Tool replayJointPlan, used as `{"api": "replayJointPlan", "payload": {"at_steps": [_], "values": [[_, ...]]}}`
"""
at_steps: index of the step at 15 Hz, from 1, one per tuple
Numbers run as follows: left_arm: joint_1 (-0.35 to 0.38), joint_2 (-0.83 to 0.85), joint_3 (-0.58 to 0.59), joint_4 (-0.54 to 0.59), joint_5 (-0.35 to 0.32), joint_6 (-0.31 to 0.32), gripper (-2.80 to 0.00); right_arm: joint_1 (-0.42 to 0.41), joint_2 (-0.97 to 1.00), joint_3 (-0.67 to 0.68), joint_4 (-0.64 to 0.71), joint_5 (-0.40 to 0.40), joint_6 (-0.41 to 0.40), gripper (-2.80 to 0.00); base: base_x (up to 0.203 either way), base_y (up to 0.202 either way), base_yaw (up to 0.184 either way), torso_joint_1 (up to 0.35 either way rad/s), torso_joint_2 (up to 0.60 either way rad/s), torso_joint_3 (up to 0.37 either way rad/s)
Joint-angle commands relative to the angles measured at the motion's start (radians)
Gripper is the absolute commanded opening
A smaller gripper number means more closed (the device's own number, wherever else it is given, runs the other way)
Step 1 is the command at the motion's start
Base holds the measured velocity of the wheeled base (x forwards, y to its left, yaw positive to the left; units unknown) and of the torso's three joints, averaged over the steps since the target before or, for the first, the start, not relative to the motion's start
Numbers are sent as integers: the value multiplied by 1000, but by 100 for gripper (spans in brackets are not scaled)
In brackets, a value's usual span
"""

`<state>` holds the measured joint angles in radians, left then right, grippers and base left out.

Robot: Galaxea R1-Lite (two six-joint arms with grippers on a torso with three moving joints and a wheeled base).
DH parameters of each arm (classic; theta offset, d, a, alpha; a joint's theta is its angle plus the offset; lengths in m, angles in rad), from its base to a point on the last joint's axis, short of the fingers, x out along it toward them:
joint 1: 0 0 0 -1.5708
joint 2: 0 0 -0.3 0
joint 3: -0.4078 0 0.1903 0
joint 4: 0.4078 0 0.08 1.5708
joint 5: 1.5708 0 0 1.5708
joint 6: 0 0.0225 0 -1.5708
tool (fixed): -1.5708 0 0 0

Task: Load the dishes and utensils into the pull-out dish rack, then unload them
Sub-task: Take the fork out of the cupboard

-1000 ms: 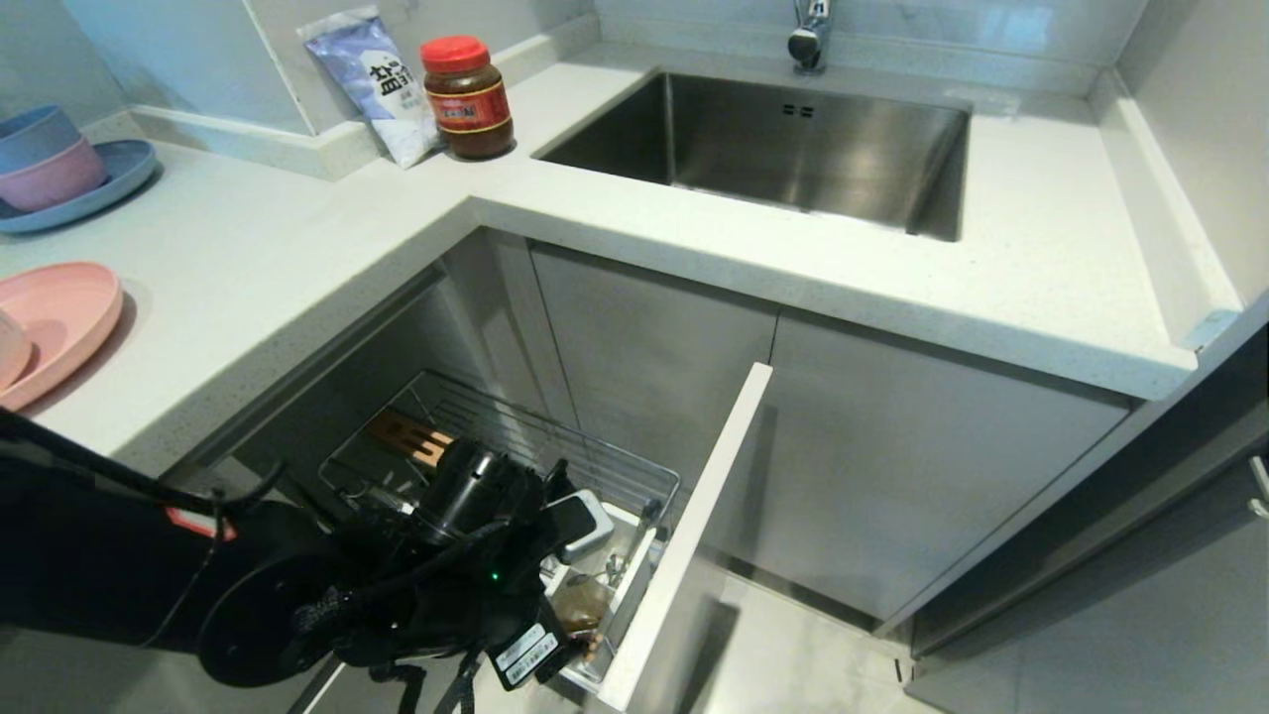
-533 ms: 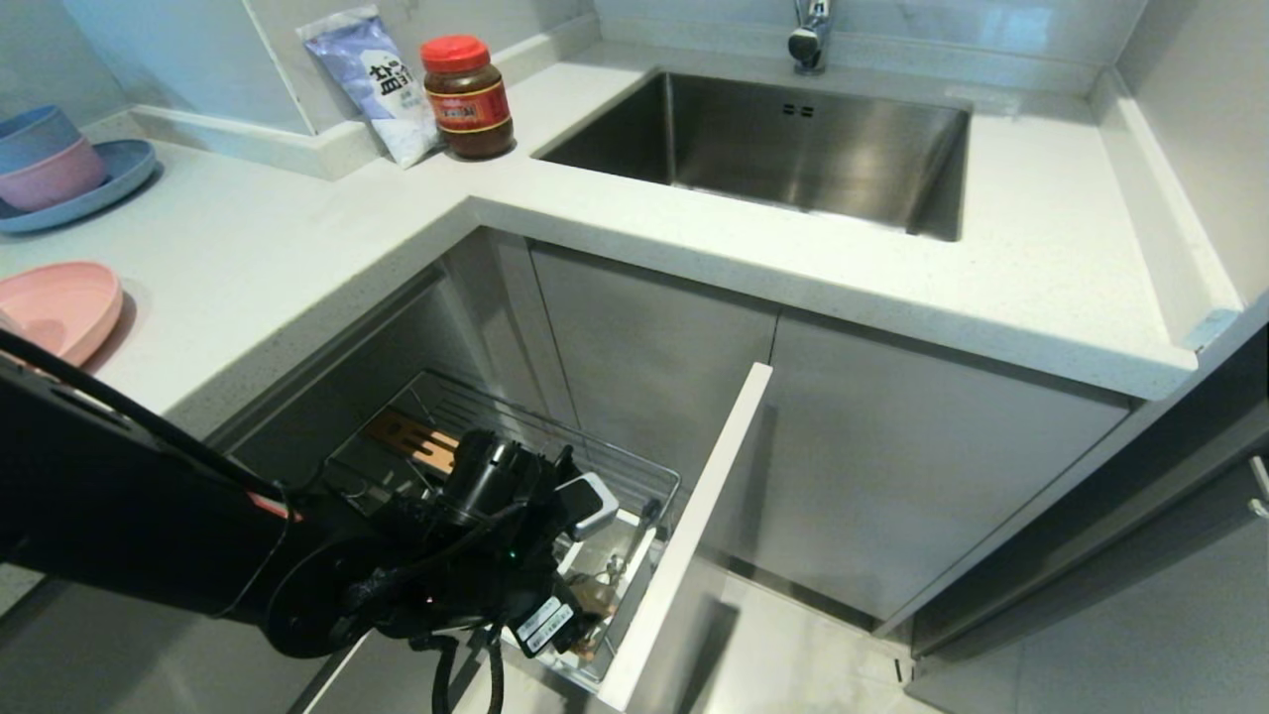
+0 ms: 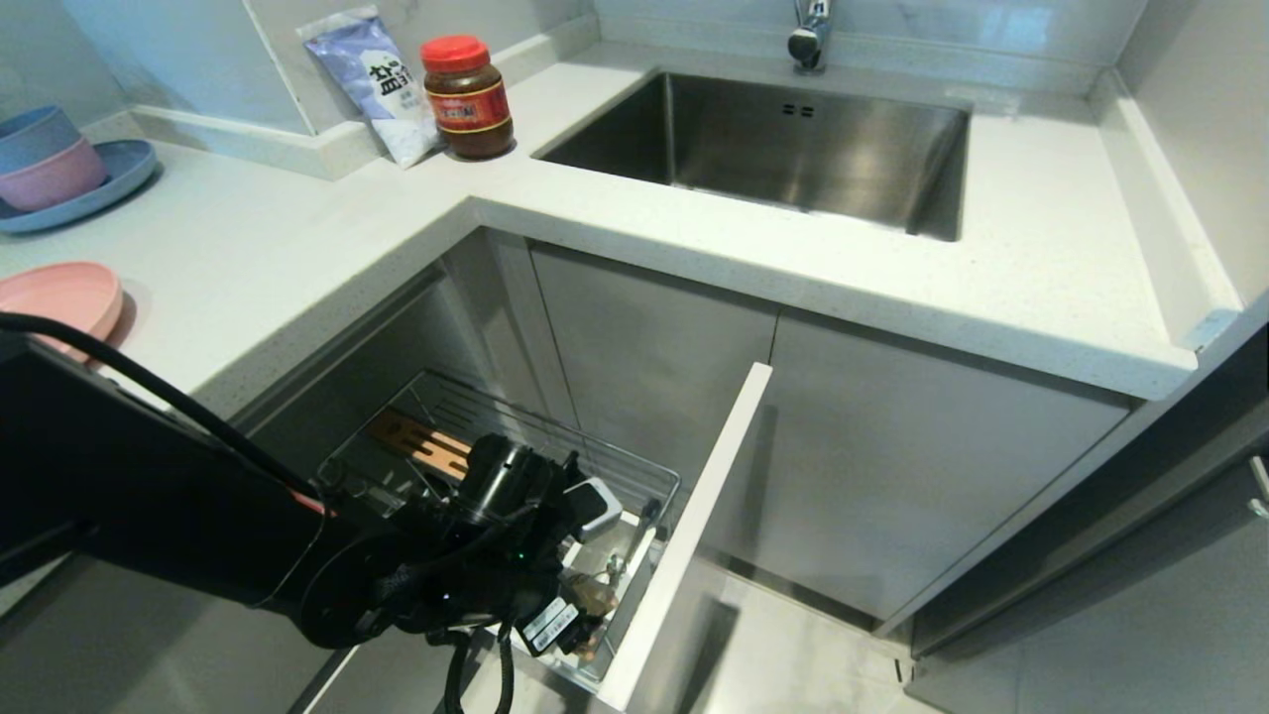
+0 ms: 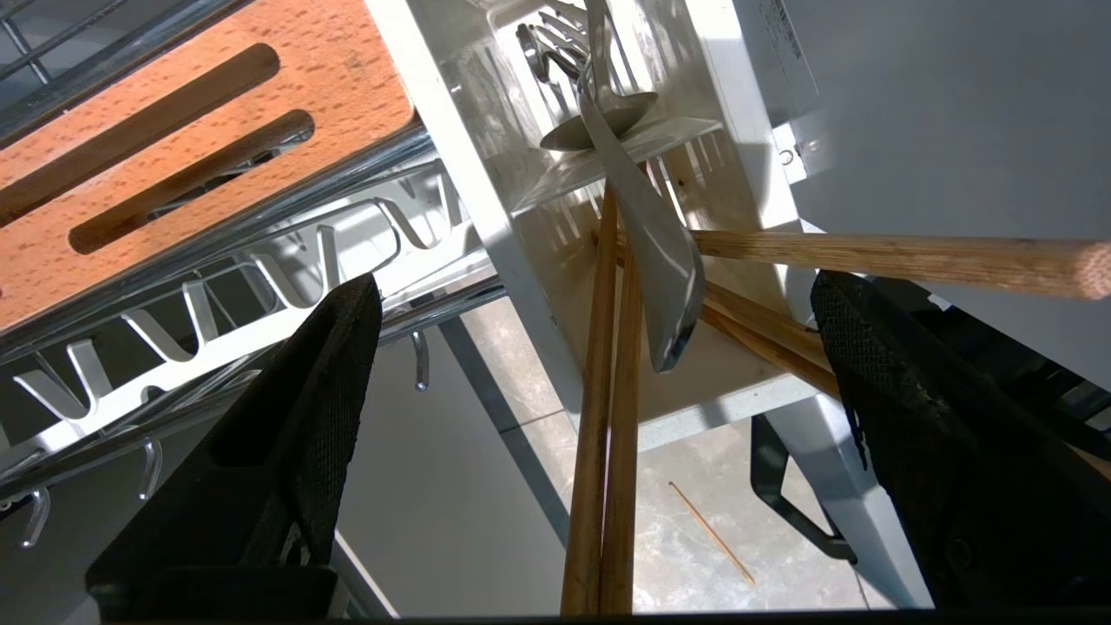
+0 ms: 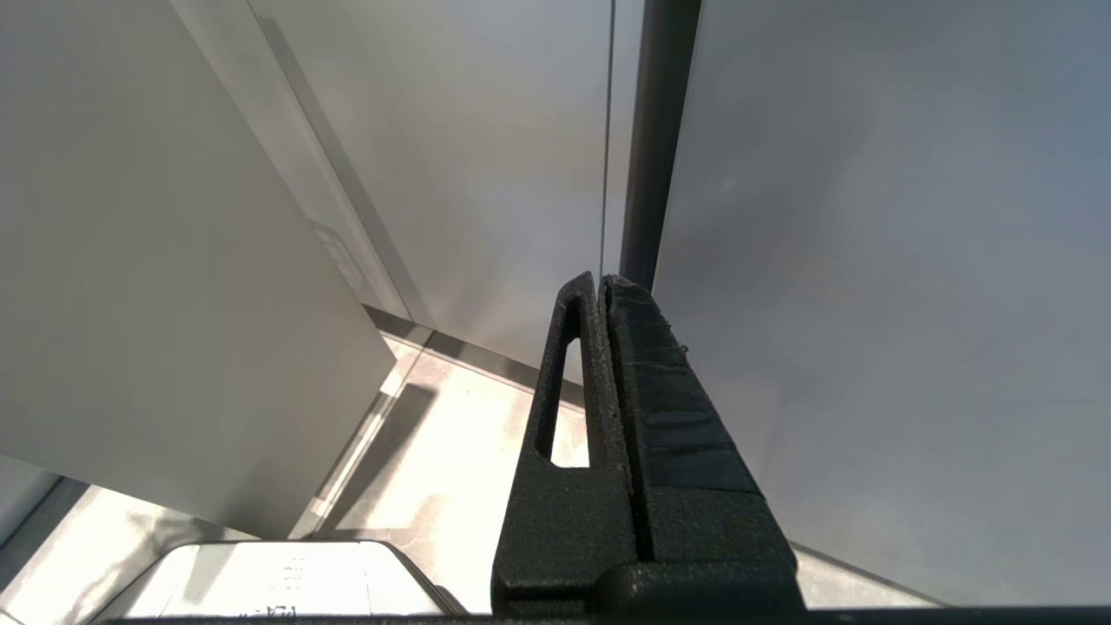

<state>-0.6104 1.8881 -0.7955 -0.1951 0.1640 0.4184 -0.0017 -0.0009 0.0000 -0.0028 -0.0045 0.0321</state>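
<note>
While the left gripper [image 4: 599, 304] hangs spread wide over the white caddy [image 4: 486, 217], nothing is held.
The chopsticks [image 4: 599, 451] and fork [image 4: 642, 226] stand in that caddy at the pull-out dish rack's [image 3: 634, 476] front; the right gripper [image 5: 601, 291], fingers pressed together, hangs beside cabinet panels.

In the head view the left arm [image 3: 198, 535] covers the near part of the pull-out dish rack [image 3: 516, 436] and its utensil caddy [image 3: 620, 570] (the chopsticks there cannot be made out). Left of the rack, the pink plate [image 3: 59, 293] is cut by the picture's edge and the arm.
</note>
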Motion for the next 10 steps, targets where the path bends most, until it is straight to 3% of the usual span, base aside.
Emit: {"api": "replayJointPlan", "payload": {"at_steps": [1, 3, 4, 10], "values": [[0, 2, -2, -1, 2, 2, 0, 0, -2, 0, 0, 0, 0, -280, 0, 0, 0, 0, 0, 0], [0, 9, -10, -17, 0, -3, 0, 0, -4, 2, 0, 0, 0, -280, 0, 0, 0, 0, 0, 0], [0, 9, -8, -20, 0, -3, -280, 0, -2, 1, 0, 0, 0, -280, 0, 0, 0, 0, 0, 0], [-2, 16, -10, -14, -1, -4, -280, 0, -2, 1, 0, 0, 0, -280, 0, 0, 0, 0, 0, 0]]}}
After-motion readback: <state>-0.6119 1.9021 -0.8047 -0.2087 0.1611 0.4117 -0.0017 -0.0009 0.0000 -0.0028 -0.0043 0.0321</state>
